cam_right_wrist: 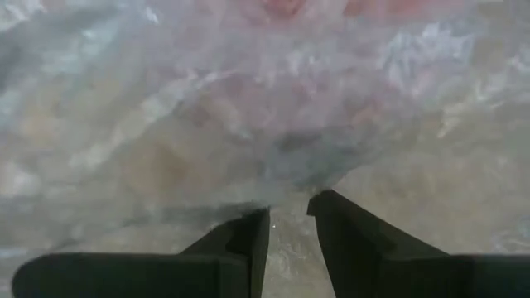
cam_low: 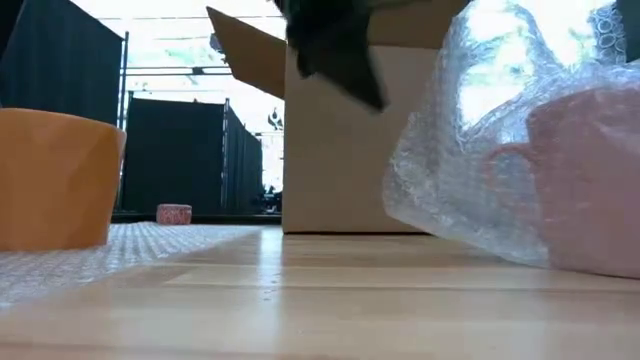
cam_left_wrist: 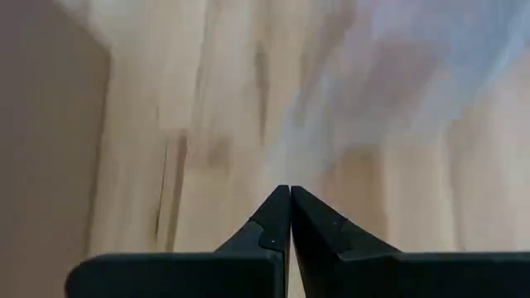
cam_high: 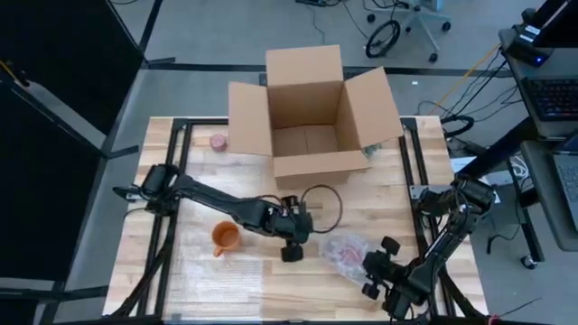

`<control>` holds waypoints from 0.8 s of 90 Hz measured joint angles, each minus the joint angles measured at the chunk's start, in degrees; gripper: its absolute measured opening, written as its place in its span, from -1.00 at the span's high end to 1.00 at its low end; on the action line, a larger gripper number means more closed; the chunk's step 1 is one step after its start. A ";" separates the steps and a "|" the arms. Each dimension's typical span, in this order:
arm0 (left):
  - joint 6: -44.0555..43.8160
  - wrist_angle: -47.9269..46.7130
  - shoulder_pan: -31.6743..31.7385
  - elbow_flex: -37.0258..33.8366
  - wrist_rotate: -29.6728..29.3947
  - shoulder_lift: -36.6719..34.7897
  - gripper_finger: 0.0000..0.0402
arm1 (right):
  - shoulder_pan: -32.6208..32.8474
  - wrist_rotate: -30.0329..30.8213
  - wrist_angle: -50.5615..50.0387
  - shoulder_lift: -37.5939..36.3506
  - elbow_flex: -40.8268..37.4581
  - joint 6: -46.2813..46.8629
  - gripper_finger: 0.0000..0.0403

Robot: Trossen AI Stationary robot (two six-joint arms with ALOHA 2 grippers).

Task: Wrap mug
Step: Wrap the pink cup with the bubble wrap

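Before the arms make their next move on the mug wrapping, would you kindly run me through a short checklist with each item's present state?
1. Pink mug inside bubble wrap: ok, though the wrap looks loose.
2. Left tool empty: ok, fingers shut on nothing, beside the wrapped mug.
3. Right tool ready to grip: ok, fingers slightly apart at the wrap's edge.
4. Orange mug out of the way: ok, standing apart on the flat bubble wrap sheet.
5. Cardboard box open: ok, flaps up.

Open cardboard box (cam_high: pixel 312 113) at table's far edge; small pink roll (cam_high: pixel 218 142) beside it.
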 joint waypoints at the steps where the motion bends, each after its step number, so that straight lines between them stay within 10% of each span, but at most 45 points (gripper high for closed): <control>1: -0.56 -0.03 0.00 -0.34 0.22 -0.05 1.00 | 0.04 0.00 0.00 0.00 0.00 0.00 0.59; 72: -8.10 45.34 5.28 -19.39 15.35 5.40 -0.16 | 0.69 1.10 -0.09 0.00 0.00 -0.17 0.59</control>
